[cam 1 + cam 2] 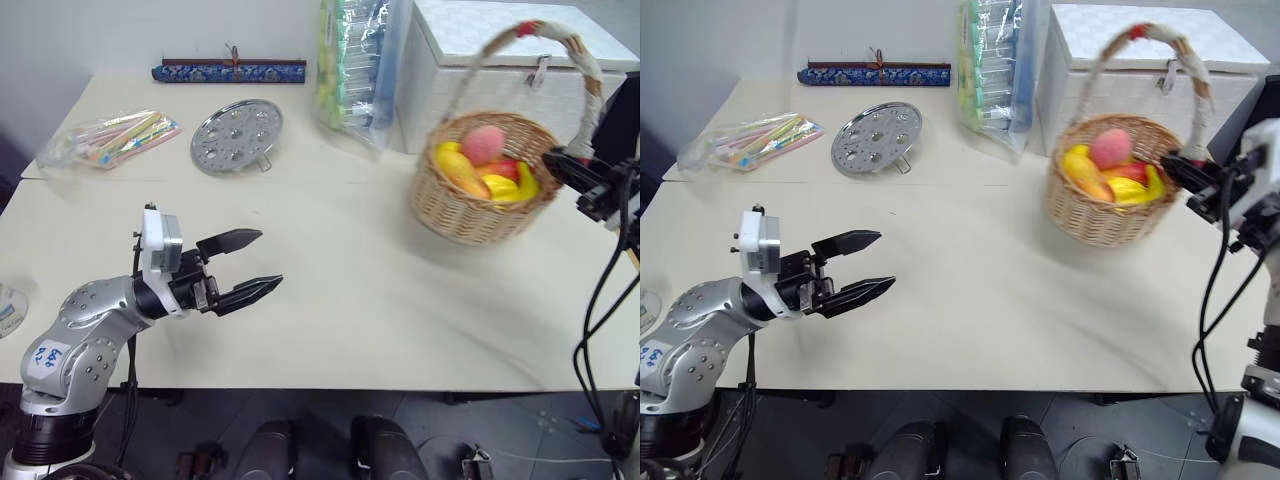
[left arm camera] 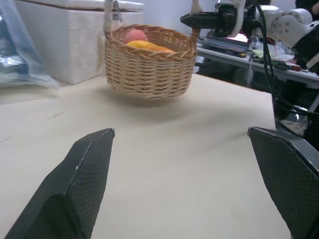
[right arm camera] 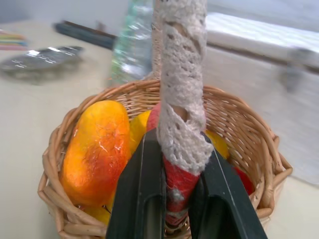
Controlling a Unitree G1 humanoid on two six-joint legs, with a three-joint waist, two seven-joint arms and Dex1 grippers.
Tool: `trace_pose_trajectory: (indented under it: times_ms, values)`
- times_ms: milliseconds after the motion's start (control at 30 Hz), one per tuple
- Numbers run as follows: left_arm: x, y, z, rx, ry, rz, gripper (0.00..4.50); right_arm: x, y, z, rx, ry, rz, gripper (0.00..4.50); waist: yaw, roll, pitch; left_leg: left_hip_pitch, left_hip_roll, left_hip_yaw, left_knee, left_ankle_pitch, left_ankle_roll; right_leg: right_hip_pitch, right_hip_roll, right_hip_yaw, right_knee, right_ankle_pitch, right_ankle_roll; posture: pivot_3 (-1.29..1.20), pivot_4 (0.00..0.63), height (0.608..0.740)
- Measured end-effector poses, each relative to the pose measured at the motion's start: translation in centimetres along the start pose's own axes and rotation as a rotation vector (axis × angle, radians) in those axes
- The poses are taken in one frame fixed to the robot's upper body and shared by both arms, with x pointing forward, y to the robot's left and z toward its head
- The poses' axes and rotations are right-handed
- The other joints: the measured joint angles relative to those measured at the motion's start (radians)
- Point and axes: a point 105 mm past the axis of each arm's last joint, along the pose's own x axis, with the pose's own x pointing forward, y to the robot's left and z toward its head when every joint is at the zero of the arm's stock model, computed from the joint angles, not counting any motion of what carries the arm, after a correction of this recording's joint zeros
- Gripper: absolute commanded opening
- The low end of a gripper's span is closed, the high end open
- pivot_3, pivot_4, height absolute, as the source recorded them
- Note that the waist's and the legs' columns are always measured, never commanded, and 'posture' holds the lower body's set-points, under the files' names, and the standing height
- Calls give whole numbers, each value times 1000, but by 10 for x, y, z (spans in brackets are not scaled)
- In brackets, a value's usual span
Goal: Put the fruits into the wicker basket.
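mango [image 3: 94, 149] lengthwise in wicker basket [image 1: 470, 215], handle upright

Illumination is bright, even and diffuse from overhead; shadows on the table [image 1: 380, 300] are faint and soft-edged. The wicker basket [image 1: 480, 205] and its handle show motion blur in both head views. A mild specular highlight marks the metal tray [image 1: 236, 135]. In the right wrist view the background is defocused.
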Motion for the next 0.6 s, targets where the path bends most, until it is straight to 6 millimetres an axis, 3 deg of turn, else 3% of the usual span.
trace_pose_trajectory:
  times_ms: [200,467,600]
  values:
    - [4,-1,1,10,-13,-8,4500,-12,-29,-21,11,-11,-183,178,0,1,0,1,1,1,0,0,0,0,1,1,0,0,0,0,150,740]
    - [2,-1,-3,11,7,2,4500,-26,-32,-46,70,23,-201,2799,4,1,0,1,1,0,1,0,0,1,1,1,0,0,0,0,150,740]
    - [-5,2,-6,16,24,33,4500,-43,-46,-41,-5,68,-227,4027,5,1,0,1,1,0,1,0,0,1,1,1,-1,0,0,0,150,740]
